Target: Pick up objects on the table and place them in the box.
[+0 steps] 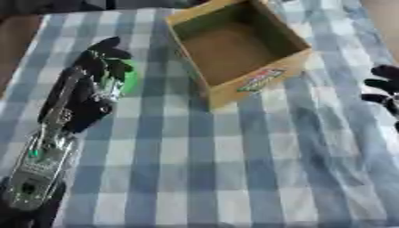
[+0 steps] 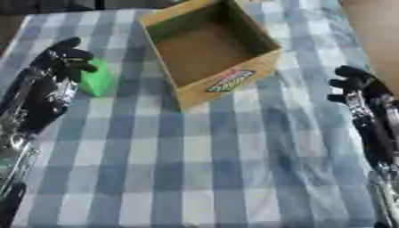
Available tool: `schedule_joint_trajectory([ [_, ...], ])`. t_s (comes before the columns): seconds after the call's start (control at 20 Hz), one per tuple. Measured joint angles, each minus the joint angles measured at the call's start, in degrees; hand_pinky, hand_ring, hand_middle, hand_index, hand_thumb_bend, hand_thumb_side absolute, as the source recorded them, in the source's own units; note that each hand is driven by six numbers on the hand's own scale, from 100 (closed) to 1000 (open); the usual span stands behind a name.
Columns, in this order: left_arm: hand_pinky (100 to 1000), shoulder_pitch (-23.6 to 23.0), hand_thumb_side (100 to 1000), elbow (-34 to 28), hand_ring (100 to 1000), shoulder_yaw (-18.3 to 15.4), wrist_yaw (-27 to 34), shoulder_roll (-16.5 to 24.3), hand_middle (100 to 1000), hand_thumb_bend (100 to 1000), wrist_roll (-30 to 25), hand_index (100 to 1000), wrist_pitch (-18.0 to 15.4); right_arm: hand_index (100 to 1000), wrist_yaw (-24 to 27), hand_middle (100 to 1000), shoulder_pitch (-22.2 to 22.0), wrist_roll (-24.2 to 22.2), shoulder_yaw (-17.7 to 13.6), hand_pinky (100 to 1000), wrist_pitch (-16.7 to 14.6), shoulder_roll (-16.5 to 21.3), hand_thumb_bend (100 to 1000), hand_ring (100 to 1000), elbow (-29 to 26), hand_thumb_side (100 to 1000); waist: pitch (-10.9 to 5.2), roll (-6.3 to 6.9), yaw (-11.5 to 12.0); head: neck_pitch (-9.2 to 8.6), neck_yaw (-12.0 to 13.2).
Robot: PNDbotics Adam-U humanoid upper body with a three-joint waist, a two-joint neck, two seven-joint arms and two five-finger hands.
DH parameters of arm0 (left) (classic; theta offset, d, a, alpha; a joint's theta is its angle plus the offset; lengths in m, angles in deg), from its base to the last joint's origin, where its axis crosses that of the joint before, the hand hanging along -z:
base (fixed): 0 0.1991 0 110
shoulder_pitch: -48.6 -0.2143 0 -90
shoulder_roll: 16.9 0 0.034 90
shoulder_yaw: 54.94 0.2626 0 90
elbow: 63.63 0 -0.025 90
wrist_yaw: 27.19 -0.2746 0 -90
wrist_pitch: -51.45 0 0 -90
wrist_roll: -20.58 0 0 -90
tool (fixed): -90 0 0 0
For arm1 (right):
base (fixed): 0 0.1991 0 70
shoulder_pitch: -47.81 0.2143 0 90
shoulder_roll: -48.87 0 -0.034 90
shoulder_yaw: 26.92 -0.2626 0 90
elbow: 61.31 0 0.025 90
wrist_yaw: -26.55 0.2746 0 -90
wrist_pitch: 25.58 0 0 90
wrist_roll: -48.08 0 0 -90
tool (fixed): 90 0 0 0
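Note:
A small green block (image 2: 99,81) lies on the checked cloth at the left, a little left of the box. My left hand (image 1: 99,67) reaches in from the lower left and hovers just left of the block, its dark fingers (image 2: 68,57) wide open. The open cardboard box (image 1: 234,91) stands at the top centre, turned askew, with nothing visible inside and a printed label on its near wall. My right hand (image 2: 355,87) hovers at the right edge, fingers relaxed, holding nothing.
The blue and white checked tablecloth (image 1: 210,169) covers the table. Bare brown surface shows beyond the cloth at the far left (image 1: 14,49) and at the top right (image 2: 378,26). My left forearm (image 1: 39,164) lies along the lower left.

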Motion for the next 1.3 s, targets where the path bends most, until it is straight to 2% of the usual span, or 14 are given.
schedule_joint_trajectory([
  [0.15, 898, 1.1, 368, -0.2, 697, -0.4, -1.4, 3.3, 707, 100, -0.1, 910, 0.0, 847, 0.0, 814, 0.0, 0.0, 0.0, 719, 0.0, 0.0, 100, 815, 0.0, 715, 0.00, 0.25, 0.0, -0.27, -0.1],
  [0.4, 875, 3.4, 268, -0.2, 704, -0.6, -4.8, 10.3, 713, 208, -1.1, 908, 0.2, 847, -0.1, 813, -0.1, -0.1, 0.0, 719, 0.0, 0.0, 100, 815, 0.2, 713, -0.29, 1.10, -0.3, -0.31, -0.3],
  [0.7, 855, 6.9, 226, 1.3, 710, 0.2, -8.4, 19.7, 718, 329, -3.3, 905, -0.4, 847, -0.4, 813, -0.4, -0.2, 0.0, 719, 0.1, 0.1, 100, 815, 0.3, 714, -0.60, 1.60, -0.7, -0.54, -0.5],
  [0.85, 854, 9.2, 225, 3.7, 711, 0.9, -8.9, 24.2, 719, 338, -4.6, 905, -0.8, 847, -0.4, 813, -0.5, -0.2, 0.0, 719, 0.1, 0.1, 100, 815, 0.4, 715, -0.64, 1.61, -1.0, -0.61, -0.5],
  [1.0, 854, 10.1, 225, 5.4, 711, 1.3, -8.9, 25.9, 719, 338, -5.4, 905, -1.5, 847, -0.4, 813, -0.5, -0.3, 0.0, 719, 0.0, 0.1, 100, 815, 0.4, 715, -0.64, 1.63, -1.0, -0.71, -0.5],
  [1.05, 845, 10.1, 213, 5.8, 721, 1.3, -8.9, 26.1, 729, 424, -5.6, 903, -1.6, 847, -0.4, 813, -0.5, -0.3, 0.0, 719, 0.0, 0.1, 100, 815, 0.4, 715, -0.65, 1.66, -1.1, -0.71, -0.5],
  [1.25, 845, 13.4, 213, 9.0, 721, 3.0, -10.4, 28.2, 729, 424, -7.5, 903, -2.1, 847, -0.4, 813, -0.5, -0.4, 0.0, 719, 0.0, 0.1, 100, 815, 0.5, 715, -0.68, 1.82, -1.4, -0.71, -0.2],
  [1.3, 837, 14.0, 228, 9.9, 739, 3.3, -10.7, 28.5, 744, 560, -8.1, 912, -2.4, 848, -0.4, 813, -0.5, -0.4, 0.0, 719, 0.0, 0.1, 100, 815, 0.5, 715, -0.69, 1.80, -1.4, -0.71, -0.2],
])
